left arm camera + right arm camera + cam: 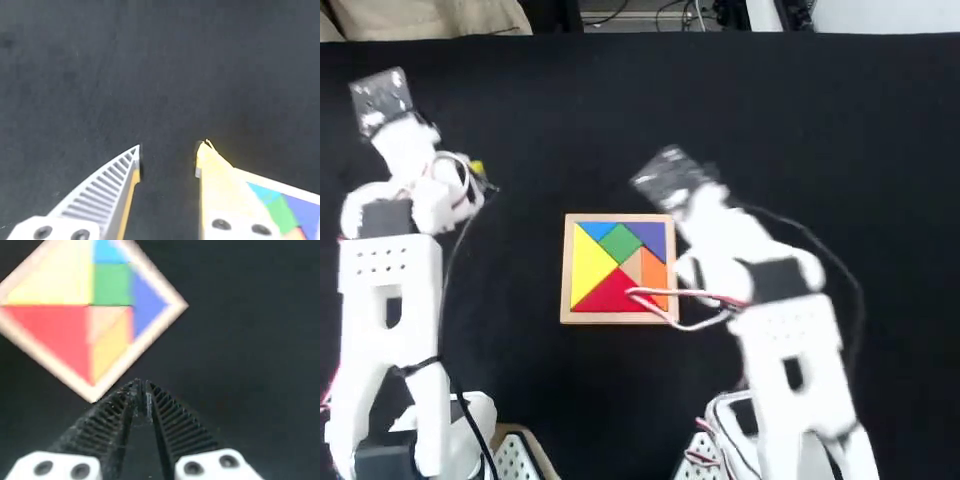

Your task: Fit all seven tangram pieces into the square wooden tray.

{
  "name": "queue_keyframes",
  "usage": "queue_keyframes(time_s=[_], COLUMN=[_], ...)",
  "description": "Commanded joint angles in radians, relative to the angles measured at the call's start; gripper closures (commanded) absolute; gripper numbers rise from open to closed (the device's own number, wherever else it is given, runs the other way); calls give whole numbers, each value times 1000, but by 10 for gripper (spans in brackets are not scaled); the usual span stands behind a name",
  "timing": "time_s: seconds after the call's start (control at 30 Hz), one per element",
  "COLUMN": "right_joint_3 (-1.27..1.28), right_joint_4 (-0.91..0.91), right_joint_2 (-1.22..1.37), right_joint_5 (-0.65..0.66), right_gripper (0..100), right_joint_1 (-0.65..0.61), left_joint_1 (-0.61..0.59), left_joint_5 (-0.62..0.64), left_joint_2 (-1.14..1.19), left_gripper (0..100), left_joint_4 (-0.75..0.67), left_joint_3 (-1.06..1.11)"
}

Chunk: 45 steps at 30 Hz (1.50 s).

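Left gripper (pixel 167 160), toward 10 o'clock: ribbed fingers apart, empty, above matte black desk (pixel 520 120). Square wooden tray (pixel 566 270), desk centre, holds seven flat coloured pieces (pixel 588 268) flush. Right gripper (pixel 142 390), tray's 3 o'clock: ribbed fingers together, empty.

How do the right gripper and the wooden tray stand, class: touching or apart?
Apart. The right wrist view shows black cloth between the shut right gripper and the wooden tray.
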Motion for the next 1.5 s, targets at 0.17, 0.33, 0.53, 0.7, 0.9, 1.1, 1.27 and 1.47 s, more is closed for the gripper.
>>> queue_keyframes(time_s=[0.17,0.33,0.53,0.7,0.9,1.1,1.27,1.47], right_joint_3=[-93,-71,-67,-71,-128,-157,-154,-22], right_joint_4=[8,8,9,-2,-46,-20,48,-11], right_joint_2=[-381,-461,-490,-486,-492,-492,-539,-676], right_joint_5=[-74,-74,-69,-68,-74,-74,-74,-71], right_gripper=[987,987,987,987,987,987,987,987], right_joint_1=[80,86,86,86,86,86,84,81], left_joint_1=[-13,-19,-8,-8,-7,-12,-10,-10], left_joint_5=[3,2,-196,-411,-393,-381,-362,-292], left_joint_2=[-14,-15,-61,-164,-367,-677,-1005,-1364], left_gripper=[809,809,809,809,809,809,809,809], left_joint_4=[356,497,621,620,606,423,259,147], left_joint_3=[-378,-550,-723,-696,-598,-189,252,595])
